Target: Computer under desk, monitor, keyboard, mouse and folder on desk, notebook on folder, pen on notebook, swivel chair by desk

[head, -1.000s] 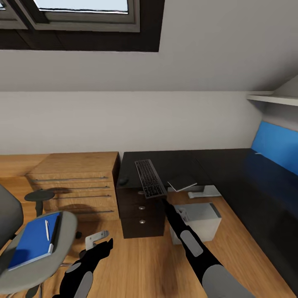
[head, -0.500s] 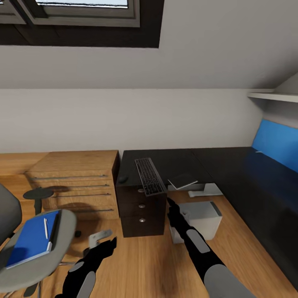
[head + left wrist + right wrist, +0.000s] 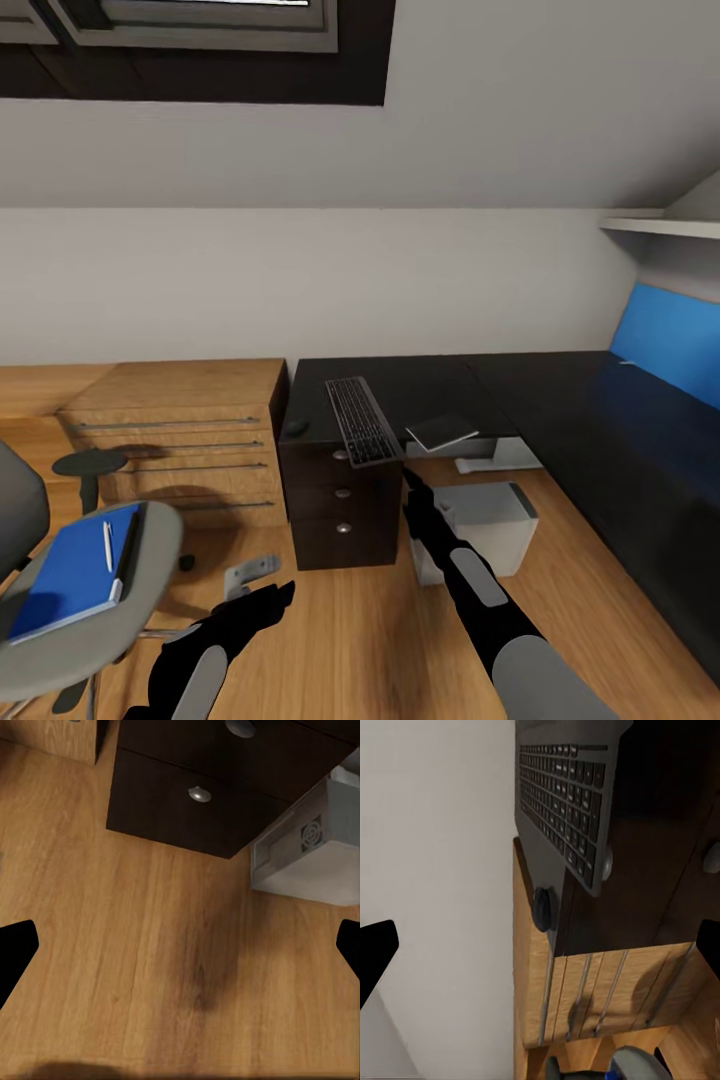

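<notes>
Wood floor under left tool (image 3: 285,592), released, empty. Right tool (image 3: 408,478) released, just below keyboard (image 3: 362,420) overhanging surface (image 3: 440,385) edge. Folder (image 3: 72,572) on chair (image 3: 130,600), well left.

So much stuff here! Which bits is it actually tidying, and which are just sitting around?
Part of the job:
keyboard
mouse
computer
blue folder
pen
swivel chair
desk

Just lying about:
oak dresser
skylight
wall shelf
</notes>
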